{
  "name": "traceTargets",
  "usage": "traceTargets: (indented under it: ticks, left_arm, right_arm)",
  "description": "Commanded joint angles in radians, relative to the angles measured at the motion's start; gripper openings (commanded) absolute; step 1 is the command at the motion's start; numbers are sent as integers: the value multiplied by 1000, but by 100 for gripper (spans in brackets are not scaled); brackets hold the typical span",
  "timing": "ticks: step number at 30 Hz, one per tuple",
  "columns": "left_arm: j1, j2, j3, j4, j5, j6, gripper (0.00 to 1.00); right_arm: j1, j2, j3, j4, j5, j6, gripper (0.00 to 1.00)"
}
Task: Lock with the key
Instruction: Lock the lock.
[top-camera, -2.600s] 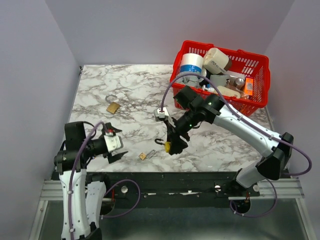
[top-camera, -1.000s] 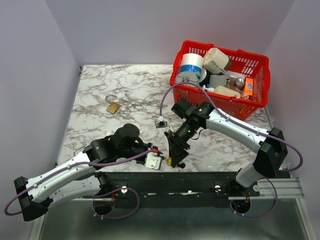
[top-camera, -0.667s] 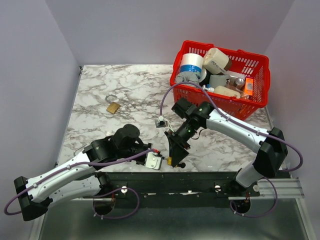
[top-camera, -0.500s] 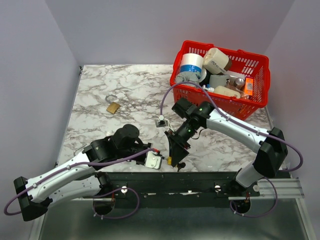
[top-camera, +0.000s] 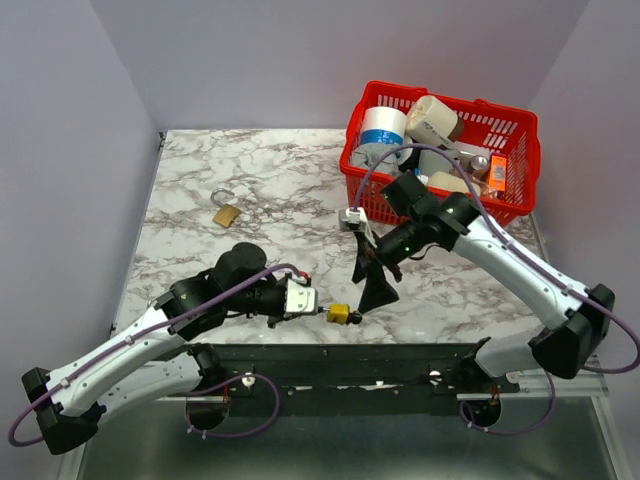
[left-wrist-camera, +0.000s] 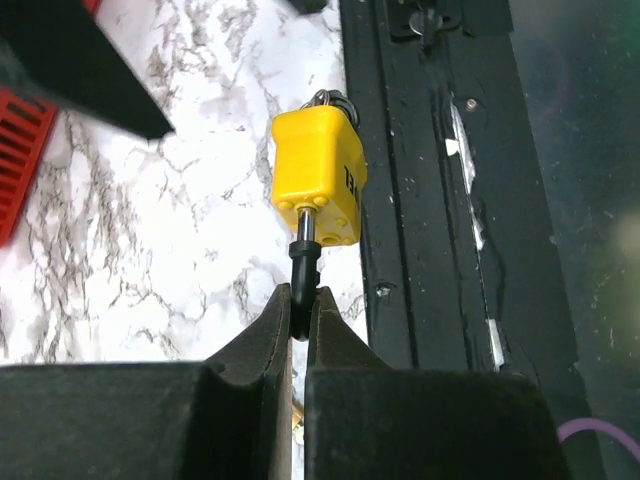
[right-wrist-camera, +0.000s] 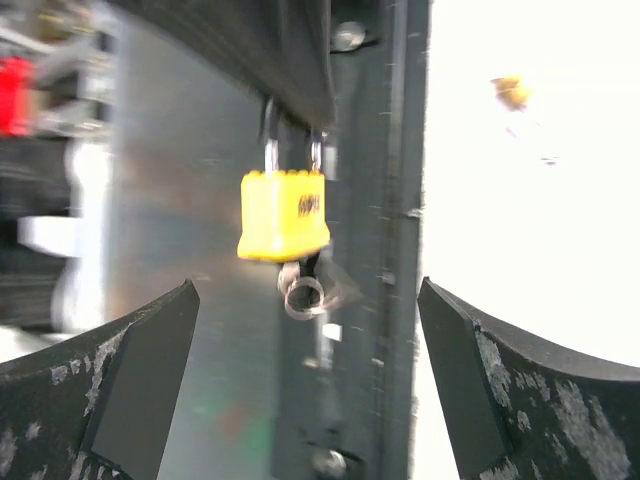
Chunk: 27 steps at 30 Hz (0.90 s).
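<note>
The left tool is closed tight on a thin black stem that sticks out of one end of the yellow box-shaped padlock. I take the stem to be the shackle, though the left wrist view shows it too edge-on to be sure. The padlock hangs in the air over the near edge of the white marble-patterned bench, just right of the left tool and above the black mounting rail. A small silver key ring dangles from the padlock's opposite end, with something dark above it that is likely the key; the right wrist view is too blurred to confirm.

The right tool stands wide open, holding nothing, just to the far right of the padlock and apart from it. An open brass padlock lies far left, and a red plastic basket sits far right.

The main risk is the thin hold. With only the stem pinched, the yellow body can swivel when the right tool pushes or twists at the key end, so the turn is lost. If the right tool closes on the loose ring instead of the key head, nothing would turn either. A slip here would drop the padlock past the bench edge onto the rail.
</note>
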<state>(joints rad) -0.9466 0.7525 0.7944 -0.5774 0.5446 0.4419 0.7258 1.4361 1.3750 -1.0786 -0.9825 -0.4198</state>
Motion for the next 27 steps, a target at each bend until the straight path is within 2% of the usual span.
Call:
traceTargets:
  ticks: [1,2,6,9,17,23,27]
  left_arm:
    - [81,-2,84,79,99,-147,0]
    - [121,2,106,83,118,-170,0]
    - [147,47,186,80,161,-261,0]
    - [149,67,227,89,189,-279,0]
    - [149,100,247,123,195,-344,0]
    - [170,116,249,174,187,-397,0]
    - [192,119,246,195,193,-431,0]
  right_arm:
    - [0,-137,10,20,146,-111,100]
    - [1,-163,3,64,153,-97,100]
    - [0,-290,-57,206,159,-37,100]
    - [1,-296,-48,243,163,-20,100]
    - [14,-218,44,217,159,-47,91]
    - [47,-223,21,217,163,-54,84]
    - [57,-229,1,204,160,-66,84]
